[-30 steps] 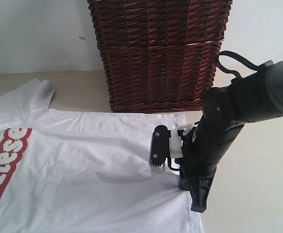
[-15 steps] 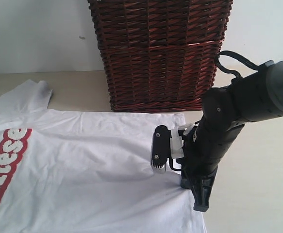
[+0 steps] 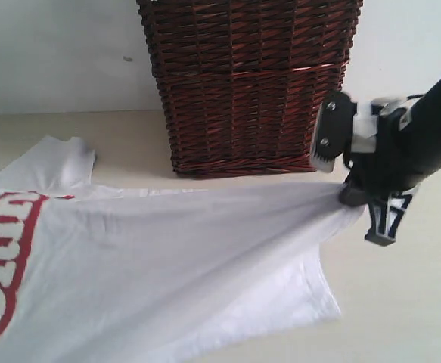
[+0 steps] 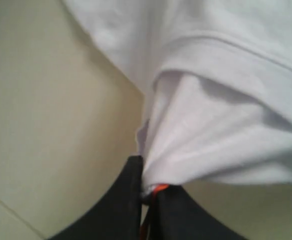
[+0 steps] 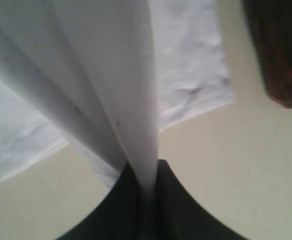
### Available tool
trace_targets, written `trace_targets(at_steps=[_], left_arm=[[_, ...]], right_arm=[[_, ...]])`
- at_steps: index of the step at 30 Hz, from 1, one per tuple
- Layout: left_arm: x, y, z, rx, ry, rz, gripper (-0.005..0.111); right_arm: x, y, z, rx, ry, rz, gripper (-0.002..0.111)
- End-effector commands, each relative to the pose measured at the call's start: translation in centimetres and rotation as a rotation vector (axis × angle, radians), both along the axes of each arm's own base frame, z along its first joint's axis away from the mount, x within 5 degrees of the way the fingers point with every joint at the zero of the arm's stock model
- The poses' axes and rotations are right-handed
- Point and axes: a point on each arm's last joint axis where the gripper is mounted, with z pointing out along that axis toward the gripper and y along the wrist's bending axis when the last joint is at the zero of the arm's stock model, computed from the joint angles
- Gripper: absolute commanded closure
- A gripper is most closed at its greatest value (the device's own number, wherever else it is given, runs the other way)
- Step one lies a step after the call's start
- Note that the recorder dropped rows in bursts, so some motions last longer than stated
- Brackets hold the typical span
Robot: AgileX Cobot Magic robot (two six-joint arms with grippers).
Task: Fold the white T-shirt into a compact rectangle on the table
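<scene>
One white T-shirt (image 3: 167, 249) lies partly on the table (image 3: 402, 302) in front of one dark wicker basket (image 3: 250, 83), its right edge raised and pulled taut. Two grippers grasp it: the right gripper (image 3: 350, 195) is clenched on that raised edge, the left gripper (image 4: 149, 192) on bunched cloth

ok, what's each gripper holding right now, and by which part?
Both hold the white T-shirt. The right gripper pinches its hem edge, raised above the table; the left gripper pinches bunched fabric at the orange tag.
</scene>
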Motion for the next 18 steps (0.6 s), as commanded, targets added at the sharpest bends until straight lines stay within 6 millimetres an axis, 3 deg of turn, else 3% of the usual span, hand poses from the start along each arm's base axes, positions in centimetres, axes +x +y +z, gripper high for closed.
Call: trace_targets(at_steps=[1,8,14,18], left_arm=[[-1.2,-0.6,4.8,0.063,-0.193,0.082,0.107],[-3.3,-1.0,10.3,0.115,-0.452,0.231,0.107],[-3.6,-0.7,10.9,0.103,-0.490,0.263,0.107],[-2.8,-0.5,13.0,0.088,-0.646,0.311,0.107]], right_arm=[[-1.3,-2.2,4.0,0.006,-0.134,-0.029,0.108],[-4.0,-2.9,8.1,0.090,-0.258,-0.063,0.108],[-4.8,-2.3,8.2,0.169,-0.184,-0.069,0.108],[-4.7,-2.2,8.5,0.191,-0.195,-0.076,0.108]])
